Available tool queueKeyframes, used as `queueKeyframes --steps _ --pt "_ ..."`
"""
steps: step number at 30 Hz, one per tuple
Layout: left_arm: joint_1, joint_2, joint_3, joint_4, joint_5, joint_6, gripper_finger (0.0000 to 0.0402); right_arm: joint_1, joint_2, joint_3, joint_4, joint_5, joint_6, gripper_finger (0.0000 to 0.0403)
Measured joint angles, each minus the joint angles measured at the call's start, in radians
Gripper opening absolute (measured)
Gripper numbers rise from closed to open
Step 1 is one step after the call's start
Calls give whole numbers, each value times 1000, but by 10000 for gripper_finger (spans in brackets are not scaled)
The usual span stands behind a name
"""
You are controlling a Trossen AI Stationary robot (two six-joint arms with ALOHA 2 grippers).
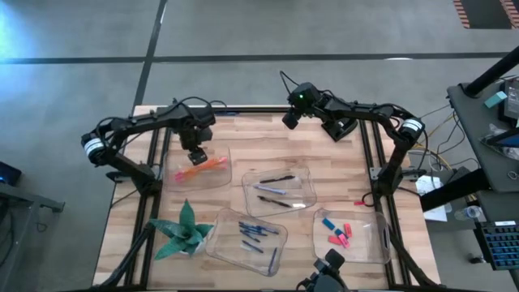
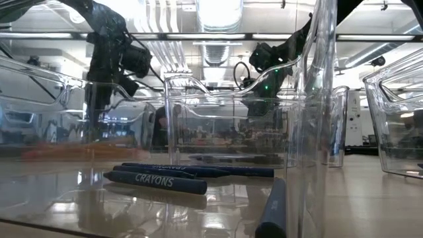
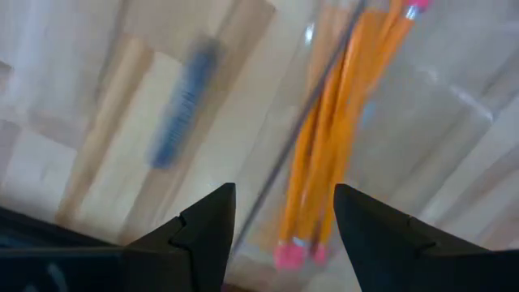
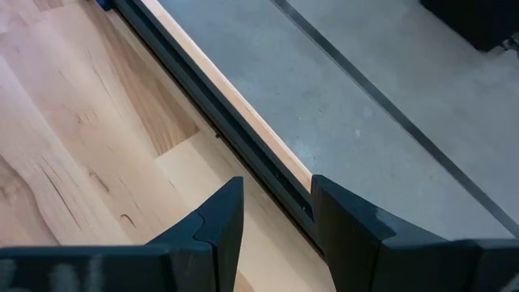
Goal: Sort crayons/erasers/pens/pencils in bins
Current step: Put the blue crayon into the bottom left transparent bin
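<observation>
Several orange pencils [image 1: 203, 167] with pink ends lie in the clear bin [image 1: 217, 180] at the far left; they also show in the left wrist view [image 3: 340, 122]. My left gripper [image 1: 196, 156] hovers over this bin, open and empty [image 3: 284, 191]. My right gripper [image 1: 289, 122] waits near the table's far edge, open and empty [image 4: 276, 182]. Dark pens [image 1: 276, 191] lie in the middle bin [image 1: 304, 174]. Blue crayons [image 1: 253, 234] lie in the near bin [image 1: 223, 243]. Pink and blue erasers [image 1: 336, 234] lie in the right bin [image 1: 369, 243].
A green folded-paper plant [image 1: 182, 231] stands at the near left. A small red piece [image 1: 359, 202] lies on the table by the right bin. A blurred blue stick [image 3: 182, 105] shows on the wood beside the pencil bin. Black frame rails [image 1: 373, 162] line the table's sides.
</observation>
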Motion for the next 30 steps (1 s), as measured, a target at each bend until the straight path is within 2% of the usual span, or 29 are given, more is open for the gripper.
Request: queueKeyframes --steps 4,9,12,22,30 --pt "-13 0 0 -55 26 4 196 0 0 0 0 0 0 137" --pt "-27 0 0 -131 212 6 196 0 0 0 0 0 -2 137" --pt "-40 -8 0 -134 237 9 196 0 0 0 6 0 -2 137" --pt "-46 -24 53 -97 20 69 196 0 0 0 30 0 -18 137" --pt "-38 -19 49 220 -357 80 196 0 0 0 30 0 -18 137"
